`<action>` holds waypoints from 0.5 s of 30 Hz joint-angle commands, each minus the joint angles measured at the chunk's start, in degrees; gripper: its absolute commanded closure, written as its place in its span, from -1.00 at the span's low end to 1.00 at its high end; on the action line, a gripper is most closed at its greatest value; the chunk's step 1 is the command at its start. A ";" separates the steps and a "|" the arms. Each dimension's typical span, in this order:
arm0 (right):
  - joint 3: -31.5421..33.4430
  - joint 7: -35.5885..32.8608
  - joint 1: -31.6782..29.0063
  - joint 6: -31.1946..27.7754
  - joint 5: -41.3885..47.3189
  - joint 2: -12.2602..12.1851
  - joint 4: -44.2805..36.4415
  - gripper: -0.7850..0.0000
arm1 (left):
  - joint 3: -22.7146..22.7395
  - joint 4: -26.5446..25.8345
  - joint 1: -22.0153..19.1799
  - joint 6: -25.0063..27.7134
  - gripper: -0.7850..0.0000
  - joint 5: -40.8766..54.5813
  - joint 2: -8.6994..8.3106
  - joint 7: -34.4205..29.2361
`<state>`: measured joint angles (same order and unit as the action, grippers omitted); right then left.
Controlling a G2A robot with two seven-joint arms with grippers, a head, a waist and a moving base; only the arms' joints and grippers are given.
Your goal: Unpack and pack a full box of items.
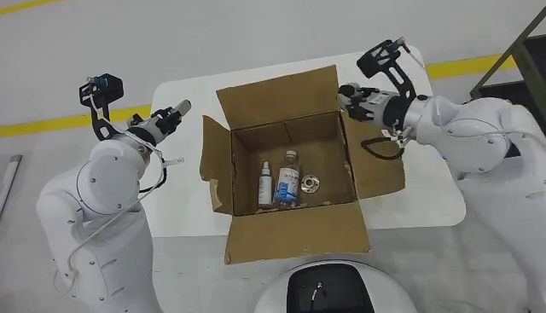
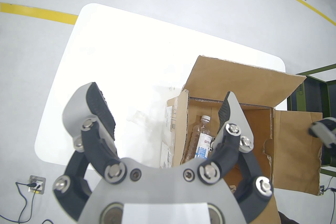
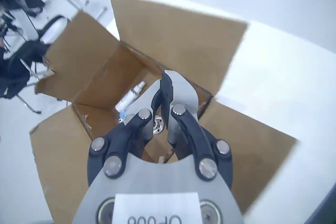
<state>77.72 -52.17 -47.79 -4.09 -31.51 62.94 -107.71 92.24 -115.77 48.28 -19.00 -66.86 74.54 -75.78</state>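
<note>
Right gripper (image 3: 166,83), pressed together, at the box (image 1: 277,100) edge; left gripper (image 2: 160,93), spread, beside it. Lowered closed, the right could shove the bottle (image 1: 288,183), not grasp it.

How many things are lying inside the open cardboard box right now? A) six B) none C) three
C: a spray bottle, a clear water bottle and a round metal piece lie on the floor of the box.
</note>
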 commanded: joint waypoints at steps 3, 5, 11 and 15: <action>14.48 2.09 -7.28 -2.82 1.35 -1.37 -4.27 1.00 | 0.00 0.00 0.00 0.00 -1.00 0.00 0.00 0.00; 19.63 2.88 -11.44 -3.78 0.50 -1.85 -5.19 1.00 | 0.00 0.00 0.00 0.00 -1.00 0.00 0.00 0.00; 26.84 2.56 -22.82 -8.67 -0.35 -2.57 -3.93 1.00 | 0.00 0.00 0.00 0.00 -1.00 0.00 0.00 0.00; 25.20 2.94 -28.19 -10.06 -0.26 -2.51 -2.74 1.00 | 0.00 0.00 0.00 0.00 -1.00 0.00 0.00 0.00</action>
<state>103.73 -49.46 -75.12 -14.06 -32.54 60.36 -110.94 92.24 -115.77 48.28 -19.00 -66.86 74.54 -75.78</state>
